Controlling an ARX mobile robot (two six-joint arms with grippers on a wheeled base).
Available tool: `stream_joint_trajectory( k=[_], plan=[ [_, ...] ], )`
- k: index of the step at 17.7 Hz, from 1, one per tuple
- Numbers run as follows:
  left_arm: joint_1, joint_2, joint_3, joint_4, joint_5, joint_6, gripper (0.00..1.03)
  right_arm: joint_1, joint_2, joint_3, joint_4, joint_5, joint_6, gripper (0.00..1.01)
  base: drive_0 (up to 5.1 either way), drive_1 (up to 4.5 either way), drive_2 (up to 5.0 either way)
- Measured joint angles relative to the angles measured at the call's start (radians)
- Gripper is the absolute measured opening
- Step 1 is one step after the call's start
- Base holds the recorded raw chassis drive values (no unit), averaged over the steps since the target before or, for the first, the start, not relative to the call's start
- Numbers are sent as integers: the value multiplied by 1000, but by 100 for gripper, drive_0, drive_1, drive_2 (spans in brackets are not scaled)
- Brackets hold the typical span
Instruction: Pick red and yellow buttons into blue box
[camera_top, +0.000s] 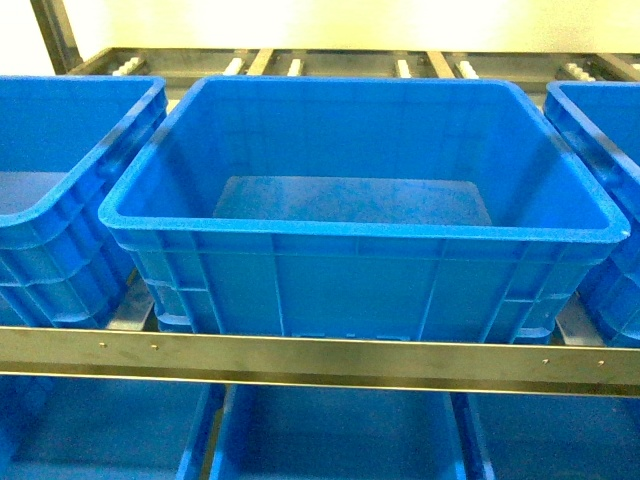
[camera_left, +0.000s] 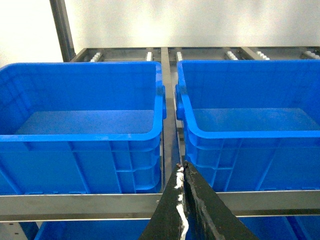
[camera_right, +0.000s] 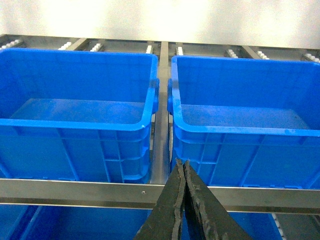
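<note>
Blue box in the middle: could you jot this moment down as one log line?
middle blue box: looks empty | buttons: none in view | left claw: shut, empty | right claw: shut, empty | both facing shelf rail

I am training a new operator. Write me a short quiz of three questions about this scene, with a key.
1. True or false: a red or yellow button lies inside the middle box in the head view.
2. In the two wrist views, how do the fingers of the left gripper and right gripper stand? A) wide open B) pressed together, nothing between C) closed on a button
3. Fill in: the boxes stand on a shelf with a ___ rail along its front edge.

Key:
1. False; its floor, as far as visible, is bare, and no view shows any button.
2. B
3. metal
</note>
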Motion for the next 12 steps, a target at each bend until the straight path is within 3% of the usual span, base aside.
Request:
stream_joint_trajectory(
  k=[7,8,12],
  plan=[
    [0,0,0,0,0,0,2,0,0,0,0,0,0,3,0,0,0],
    [0,0,0,0,0,-1,7,0,0,0,0,0,0,10,0,0,0],
    [0,0,0,0,0,-1,43,0,0,0,0,0,0,47,0,0,0]
  ],
)
